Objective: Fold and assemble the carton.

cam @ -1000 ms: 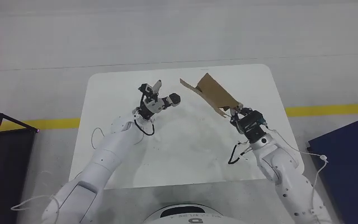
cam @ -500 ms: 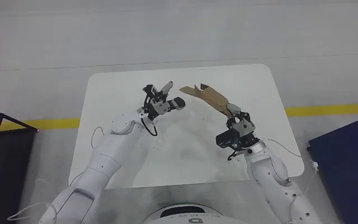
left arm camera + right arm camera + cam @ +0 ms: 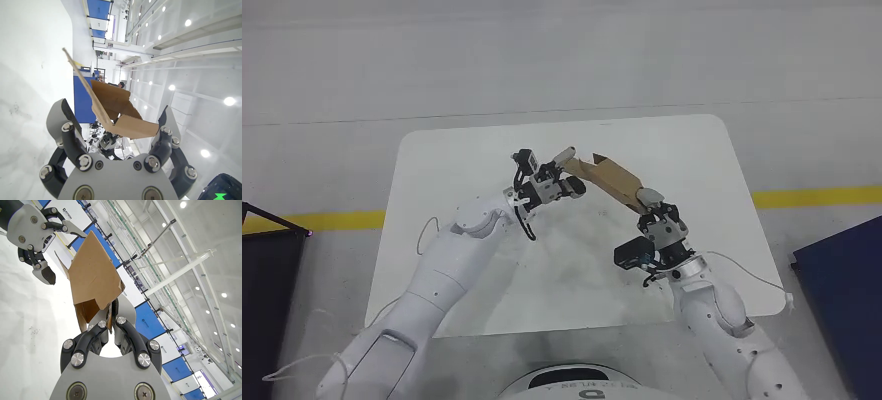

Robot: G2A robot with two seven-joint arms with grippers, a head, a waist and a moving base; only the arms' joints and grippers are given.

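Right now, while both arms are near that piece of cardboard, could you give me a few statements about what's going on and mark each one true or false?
1. The right tool is clamped on one end of the carton. True.
2. The left tool is shut tight on the carton. False: its fingers are spread wide, with the carton's other end between them.
3. The carton lies flat on the table. False: the right tool holds it up off the table, and its flaps are partly opened.
4. The carton is plain brown cardboard and is not yet formed into a closed box. True.
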